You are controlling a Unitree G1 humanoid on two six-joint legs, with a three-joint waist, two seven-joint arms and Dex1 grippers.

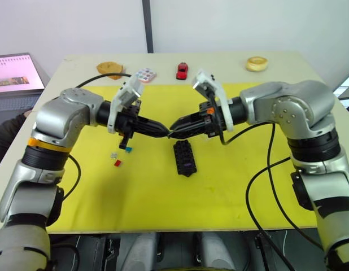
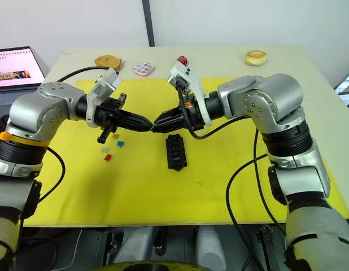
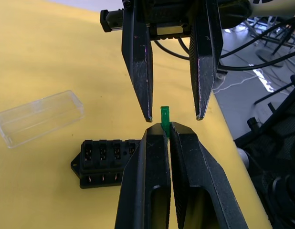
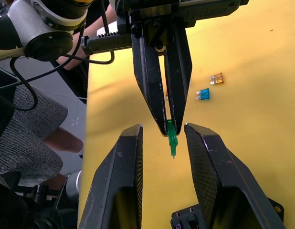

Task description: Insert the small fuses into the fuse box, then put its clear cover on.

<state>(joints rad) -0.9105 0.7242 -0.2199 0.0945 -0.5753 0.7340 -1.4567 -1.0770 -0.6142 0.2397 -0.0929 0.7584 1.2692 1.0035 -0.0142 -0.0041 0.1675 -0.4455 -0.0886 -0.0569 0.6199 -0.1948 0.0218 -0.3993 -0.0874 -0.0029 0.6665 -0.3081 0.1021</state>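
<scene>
My left gripper [image 1: 165, 132] is shut on a green fuse [image 3: 164, 117] and holds it above the yellow mat [image 1: 219, 186]. My right gripper [image 1: 173, 131] faces it tip to tip, open, its fingers [image 4: 133, 143] standing on either side of the fuse [image 4: 172, 140] without touching it. Just below lies the black fuse box [image 1: 184, 157], with a purple fuse [image 2: 175, 164] in a near slot. Amber [image 4: 216, 78], blue [image 1: 129, 149], grey [image 1: 114, 154] and red [image 1: 117, 163] fuses lie loose on the mat under my left arm. The clear cover [image 3: 37, 117] rests on the mat beside the box.
Along the table's far edge stand a red toy car [image 1: 182, 70], a white tile with coloured dots [image 1: 144, 74], a brown disc [image 1: 109, 68] and a pale ring [image 1: 256, 63]. A laptop [image 1: 16, 73] and a person [image 4: 23, 138] are off the table's left side.
</scene>
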